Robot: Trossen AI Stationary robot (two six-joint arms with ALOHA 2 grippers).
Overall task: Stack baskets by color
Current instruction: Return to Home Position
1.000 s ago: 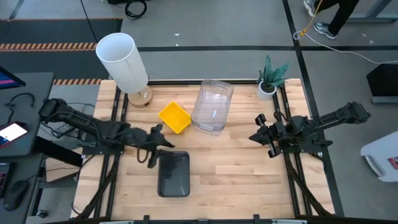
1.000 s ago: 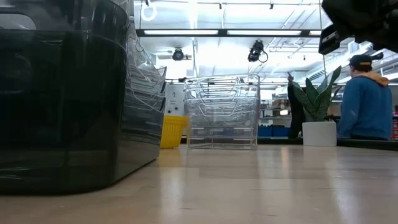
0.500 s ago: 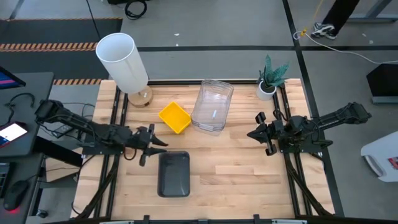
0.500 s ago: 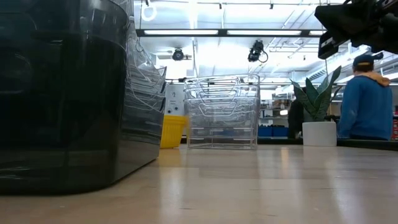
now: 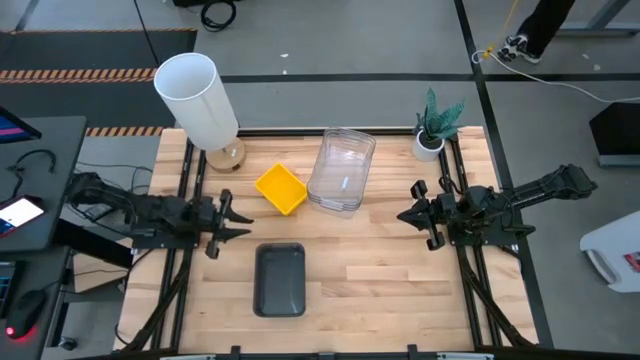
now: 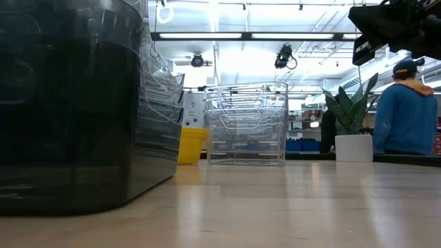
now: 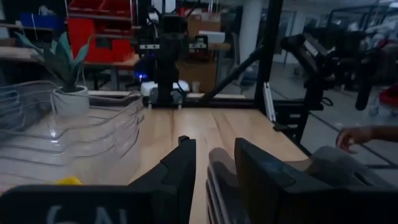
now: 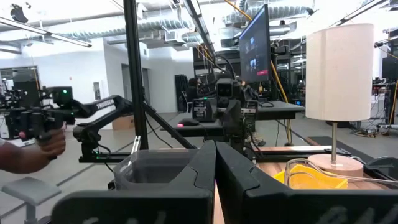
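The dark grey baskets (image 5: 280, 280) sit in a stack near the table's front, looming at the left of the low view (image 6: 69, 103). A yellow basket (image 5: 281, 189) rests on the table beside the stack of clear baskets (image 5: 342, 170) farther back. My left gripper (image 5: 238, 217) hovers left of the grey stack, level and open, with nothing between its fingers (image 7: 208, 146). My right gripper (image 5: 404, 215) waits shut (image 8: 216, 149) at the table's right, clear of all baskets.
A tall white cylinder lamp (image 5: 195, 100) stands at the far left corner and a small potted plant (image 5: 435, 125) at the far right. Bare wood lies between the grey stack and my right arm. A person (image 6: 406, 110) stands beyond the table.
My left gripper has drawn back from the grey stack's far left corner toward the table's left edge, keeping about the same height and tipping up to level. The grey stack has stayed where it was.
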